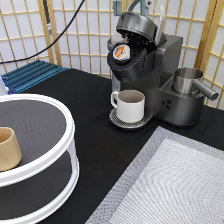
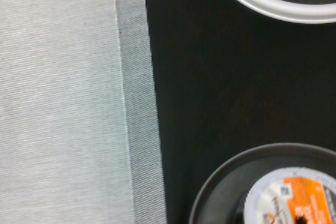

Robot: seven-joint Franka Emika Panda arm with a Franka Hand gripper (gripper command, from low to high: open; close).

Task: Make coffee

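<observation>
The black table (image 1: 90, 125) carries all items observed. A grey woven mat (image 1: 170, 185) covers its corner at the exterior view's bottom right; the wrist view shows the same mat (image 2: 60, 110) edge against the dark surface. A white two-tier round stand (image 1: 35, 150) occupies the exterior view's left, with a tan handleless cup (image 1: 9, 148) on its upper tier. The dark coffee machine (image 1: 150, 80) stands at the exterior view's top right, lid raised. A metal jug (image 1: 190, 82) sits on its right side. A white mug (image 1: 129, 105) rests on the drip tray under the brew head. The coffee (image 1: 120, 51) pod sits in the open chamber, orange-and-white foil facing outward; the wrist view shows what appears to be the same pod (image 2: 296, 202), partly cropped. The gripper is not visible in the exterior view, but it is partly open.
</observation>
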